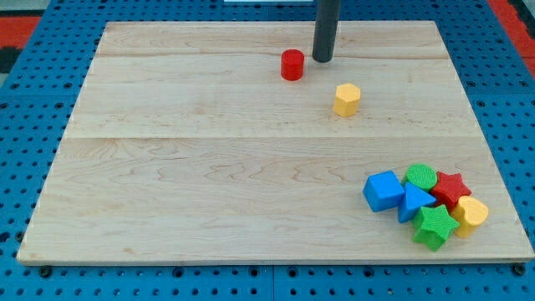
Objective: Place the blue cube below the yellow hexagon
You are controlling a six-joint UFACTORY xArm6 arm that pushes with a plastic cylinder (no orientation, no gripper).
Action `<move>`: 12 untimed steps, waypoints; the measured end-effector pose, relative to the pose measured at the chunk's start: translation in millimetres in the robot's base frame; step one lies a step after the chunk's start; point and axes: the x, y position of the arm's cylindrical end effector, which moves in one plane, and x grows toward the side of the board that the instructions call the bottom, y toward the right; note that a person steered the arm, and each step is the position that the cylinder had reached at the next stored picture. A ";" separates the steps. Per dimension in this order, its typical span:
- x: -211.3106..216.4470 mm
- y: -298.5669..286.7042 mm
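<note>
The blue cube point(383, 190) lies at the view's lower right, at the left edge of a cluster of blocks. The yellow hexagon point(347, 99) stands alone in the upper middle of the board, well above the cube. My tip point(323, 58) rests on the board near the view's top, just right of a red cylinder point(292, 64) and up-left of the yellow hexagon. The tip touches no block and is far from the blue cube.
The cluster beside the blue cube holds a blue triangular block point(413, 201), a green round block point(421, 176), a red star point(451, 187), a green star point(435, 227) and a yellow block point(471, 212). The wooden board point(209, 167) lies on a blue pegboard.
</note>
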 end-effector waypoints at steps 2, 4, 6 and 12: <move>76.0 -67.5; 51.0 22.0; 97.5 139.8; 334.5 146.2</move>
